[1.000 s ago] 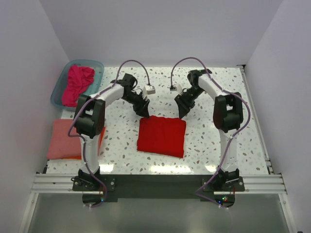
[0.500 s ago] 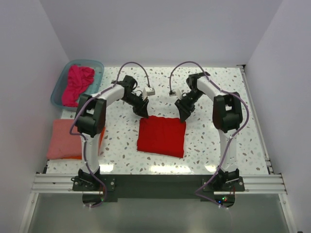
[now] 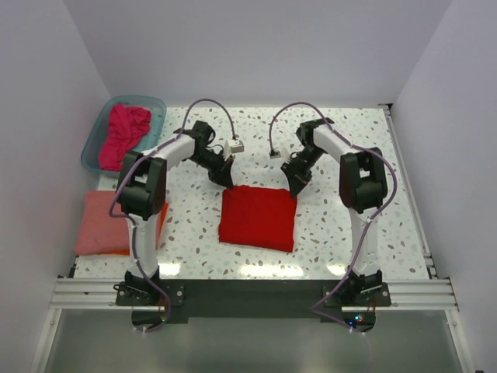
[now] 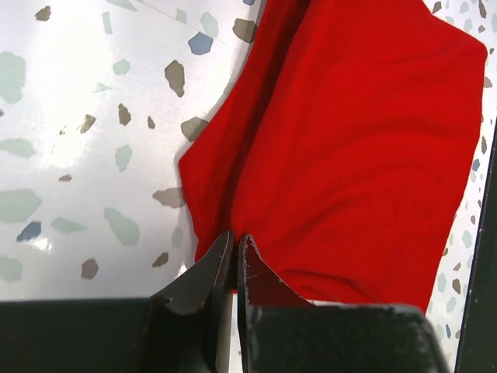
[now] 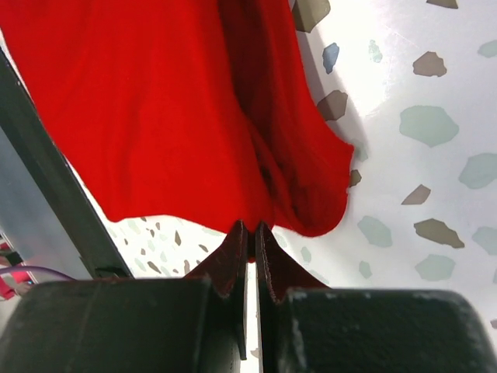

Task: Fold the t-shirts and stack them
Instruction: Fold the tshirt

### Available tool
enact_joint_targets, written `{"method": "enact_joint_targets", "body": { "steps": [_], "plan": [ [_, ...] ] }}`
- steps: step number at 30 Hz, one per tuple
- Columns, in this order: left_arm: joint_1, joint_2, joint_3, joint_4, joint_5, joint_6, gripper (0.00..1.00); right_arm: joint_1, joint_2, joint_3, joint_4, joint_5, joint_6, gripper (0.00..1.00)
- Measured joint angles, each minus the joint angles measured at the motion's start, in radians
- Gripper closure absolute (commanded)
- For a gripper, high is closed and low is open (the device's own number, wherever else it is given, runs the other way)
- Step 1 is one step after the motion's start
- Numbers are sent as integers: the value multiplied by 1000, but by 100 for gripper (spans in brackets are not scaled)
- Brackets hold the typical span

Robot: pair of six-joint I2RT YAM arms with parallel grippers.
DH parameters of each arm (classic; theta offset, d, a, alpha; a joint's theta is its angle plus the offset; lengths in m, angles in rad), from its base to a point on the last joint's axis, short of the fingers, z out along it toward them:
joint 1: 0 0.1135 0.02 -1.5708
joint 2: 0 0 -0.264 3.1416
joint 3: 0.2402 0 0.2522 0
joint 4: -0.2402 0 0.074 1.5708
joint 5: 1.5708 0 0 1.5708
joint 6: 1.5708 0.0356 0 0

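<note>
A bright red t-shirt (image 3: 258, 217) lies folded to a rough rectangle in the middle of the table. My left gripper (image 3: 227, 180) is at its far left corner, and my right gripper (image 3: 296, 186) is at its far right corner. In the left wrist view the left gripper (image 4: 235, 237) is pinched on the edge of the red t-shirt (image 4: 349, 140), with only a sliver between the fingers. Seen from the right wrist, the right gripper (image 5: 250, 227) is shut on the hem of the red t-shirt (image 5: 155, 101), which bunches into a fold beside it.
A teal plastic tub (image 3: 95, 142) at the far left holds a crumpled magenta-pink t-shirt (image 3: 124, 132). A folded salmon-pink t-shirt (image 3: 105, 224) lies on an orange one (image 3: 161, 227) at the near left. White walls close in the speckled table (image 3: 349, 233).
Both grippers have gone from open to shut and come down a little onto the far corners of the red t-shirt. The shirt itself has hardly moved.
</note>
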Motion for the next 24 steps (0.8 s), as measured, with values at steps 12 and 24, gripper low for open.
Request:
{"method": "enact_joint_targets", "body": {
  "steps": [12,24],
  "plan": [
    [84,-94,-14,-10,-33,26,100,0,-91,3,45,42,3,100],
    [86,74,79,151,-146,-66,98,0,56,137,279,191,138,100]
  ]
}}
